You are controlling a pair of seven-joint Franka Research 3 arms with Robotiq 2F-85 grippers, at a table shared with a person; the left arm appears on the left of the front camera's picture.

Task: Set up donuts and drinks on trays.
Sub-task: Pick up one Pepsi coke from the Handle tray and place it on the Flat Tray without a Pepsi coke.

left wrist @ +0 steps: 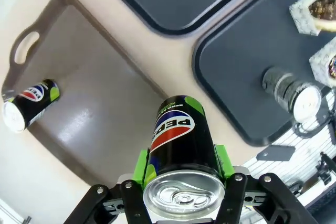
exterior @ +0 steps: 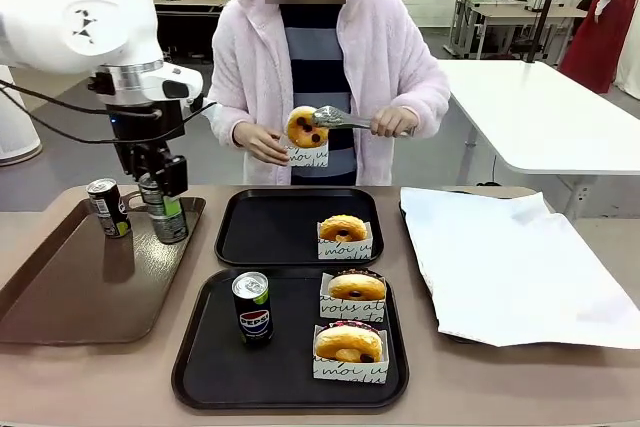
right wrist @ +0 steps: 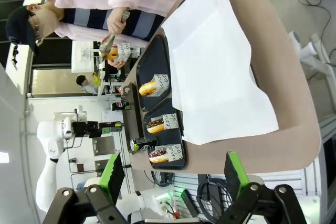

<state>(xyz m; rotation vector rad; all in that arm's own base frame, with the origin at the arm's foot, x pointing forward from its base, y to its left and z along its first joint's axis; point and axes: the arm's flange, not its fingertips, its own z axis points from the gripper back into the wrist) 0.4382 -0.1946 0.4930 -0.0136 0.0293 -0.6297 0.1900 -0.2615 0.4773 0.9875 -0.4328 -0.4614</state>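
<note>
On the near black tray point(exterior: 200, 367) a Pepsi can point(exterior: 252, 308) stands upright at the left, its red-white-blue logo and "PEPSI" facing the camera. To its right sit two glazed donuts: the nearest donut point(exterior: 349, 343) in a white holder printed in script that seems to read "moi", and the second donut point(exterior: 356, 287) just behind it, whose holder reads something like "vous ate", though the print is small.

The far black tray point(exterior: 265, 227) lies just beyond and carries one donut point(exterior: 343, 229) at its right near corner. To the right lies a tray lined with white paper point(exterior: 510, 267), the sheet overhanging its edge.

On the left, the glossy brown tray point(exterior: 60, 297) with handles holds one can point(exterior: 107, 207) upright near its far edge. The left gripper point(exterior: 160, 192) hangs over this tray with its green pads clamped on a raised can point(exterior: 166, 209); the left wrist view shows that can's label point(left wrist: 173, 127) reading "PEPSI" with the round logo.

The right gripper point(right wrist: 176, 179) has its fingers spread wide with nothing between them.

At the far side, a person in a pale pink fleece holds a donut in its holder point(exterior: 306, 132) with one hand point(exterior: 262, 143), metal tongs point(exterior: 345, 119) in the other hand point(exterior: 393, 123) touching it.
</note>
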